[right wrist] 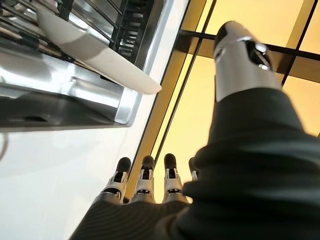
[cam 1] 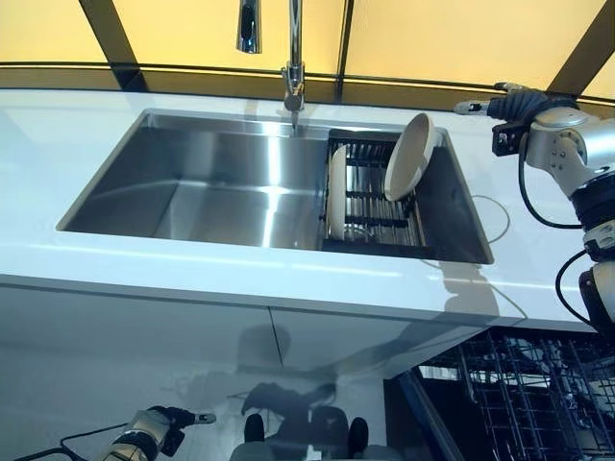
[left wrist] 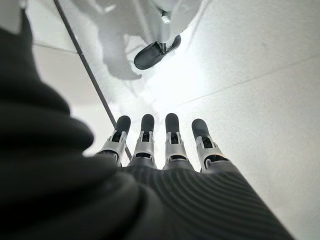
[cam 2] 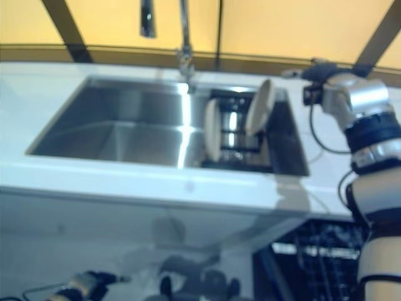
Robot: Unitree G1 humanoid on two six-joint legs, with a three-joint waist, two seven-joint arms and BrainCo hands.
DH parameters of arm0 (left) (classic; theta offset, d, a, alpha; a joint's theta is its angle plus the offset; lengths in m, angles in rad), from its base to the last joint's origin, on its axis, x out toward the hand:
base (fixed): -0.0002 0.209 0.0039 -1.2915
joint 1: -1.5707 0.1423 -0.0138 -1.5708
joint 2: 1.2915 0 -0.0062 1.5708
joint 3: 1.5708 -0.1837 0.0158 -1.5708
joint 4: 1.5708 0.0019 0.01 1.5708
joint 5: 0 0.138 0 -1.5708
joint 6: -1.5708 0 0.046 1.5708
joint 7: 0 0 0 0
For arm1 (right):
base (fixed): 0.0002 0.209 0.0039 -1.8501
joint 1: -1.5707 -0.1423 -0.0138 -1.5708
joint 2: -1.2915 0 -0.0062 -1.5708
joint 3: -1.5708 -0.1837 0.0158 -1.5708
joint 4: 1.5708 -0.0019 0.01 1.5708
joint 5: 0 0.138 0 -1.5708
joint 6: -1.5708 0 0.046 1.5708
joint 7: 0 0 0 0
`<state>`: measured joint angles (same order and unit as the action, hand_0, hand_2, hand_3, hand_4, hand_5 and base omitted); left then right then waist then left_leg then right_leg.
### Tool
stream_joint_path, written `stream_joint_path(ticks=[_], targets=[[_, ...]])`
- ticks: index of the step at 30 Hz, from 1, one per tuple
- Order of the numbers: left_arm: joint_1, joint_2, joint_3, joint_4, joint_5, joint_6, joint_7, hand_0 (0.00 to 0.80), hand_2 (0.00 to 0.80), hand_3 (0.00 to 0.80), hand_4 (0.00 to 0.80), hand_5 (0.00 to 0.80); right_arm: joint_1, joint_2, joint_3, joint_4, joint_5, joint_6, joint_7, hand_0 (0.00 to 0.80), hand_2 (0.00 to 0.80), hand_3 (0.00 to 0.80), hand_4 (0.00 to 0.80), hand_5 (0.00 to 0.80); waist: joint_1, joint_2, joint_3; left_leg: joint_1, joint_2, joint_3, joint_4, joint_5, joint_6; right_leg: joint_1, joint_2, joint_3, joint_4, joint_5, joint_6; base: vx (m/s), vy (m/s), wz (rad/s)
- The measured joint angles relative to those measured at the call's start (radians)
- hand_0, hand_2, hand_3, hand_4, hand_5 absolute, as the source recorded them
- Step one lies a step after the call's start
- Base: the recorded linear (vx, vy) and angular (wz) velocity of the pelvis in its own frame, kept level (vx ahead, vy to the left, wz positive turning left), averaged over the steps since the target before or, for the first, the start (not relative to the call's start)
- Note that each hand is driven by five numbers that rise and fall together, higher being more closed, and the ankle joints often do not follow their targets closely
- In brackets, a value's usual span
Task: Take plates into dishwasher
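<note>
Two white plates stand in a black dish rack [cam 1: 370, 206] at the right end of the steel sink [cam 1: 202, 182]. One plate [cam 1: 409, 157] leans at the rack's far right; the other [cam 1: 336, 192] stands on edge at its left. My right hand [cam 1: 500, 104] is over the counter just right of the sink, apart from the leaning plate [right wrist: 95, 47], with straight fingers [right wrist: 145, 177] and nothing in it. My left hand [cam 1: 159, 427] hangs low by the cabinet front, its fingers [left wrist: 147, 137] straight over the floor.
A tall tap [cam 1: 291, 58] stands behind the sink. The white counter [cam 1: 240, 279] runs along the front. An open dishwasher's dark wire rack [cam 1: 524, 399] shows at the lower right, below the counter. Yellow window panels lie behind.
</note>
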<state>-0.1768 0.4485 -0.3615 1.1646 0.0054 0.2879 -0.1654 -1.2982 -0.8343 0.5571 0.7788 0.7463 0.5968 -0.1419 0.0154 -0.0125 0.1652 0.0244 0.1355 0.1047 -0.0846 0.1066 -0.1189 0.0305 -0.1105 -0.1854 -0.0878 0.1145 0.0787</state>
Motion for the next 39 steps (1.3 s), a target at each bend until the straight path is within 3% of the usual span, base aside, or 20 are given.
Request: stream_joint_path(ticks=[17,25,39], targets=[[0.025,-0.008,0.000,0.022,0.000,0.032,0.020,0.000,0.000,0.000,0.000,0.000,0.049,0.024,0.000,-0.021,-0.012,0.009,-0.040,0.000,0.000,0.000,0.000,0.000,0.005,0.019,-0.005,-0.054,-0.003,-0.022,0.000,0.011,0.000,-0.043,-0.002,-0.018,-0.001,0.005,-0.002,-0.025,0.021,0.03],[0.027,-0.016,0.000,0.025,0.000,0.042,0.031,0.000,0.000,0.000,0.000,0.000,0.049,0.033,0.000,-0.021,-0.029,0.006,-0.040,0.000,0.000,0.000,0.000,0.000,0.004,0.045,0.015,-0.056,0.000,-0.025,0.000,0.011,0.000,-0.042,0.001,-0.023,-0.002,0.002,0.002,0.000,0.000,0.00],[0.026,-0.038,0.000,0.032,0.000,0.042,0.032,0.000,0.000,0.000,0.000,0.000,0.049,0.033,-0.013,-0.022,-0.029,-0.003,-0.042,0.000,0.000,0.000,0.000,0.000,0.008,0.027,0.041,-0.055,-0.002,-0.036,0.000,0.011,-0.001,-0.033,0.001,-0.037,-0.002,-0.001,0.003,0.005,0.002,0.02]])
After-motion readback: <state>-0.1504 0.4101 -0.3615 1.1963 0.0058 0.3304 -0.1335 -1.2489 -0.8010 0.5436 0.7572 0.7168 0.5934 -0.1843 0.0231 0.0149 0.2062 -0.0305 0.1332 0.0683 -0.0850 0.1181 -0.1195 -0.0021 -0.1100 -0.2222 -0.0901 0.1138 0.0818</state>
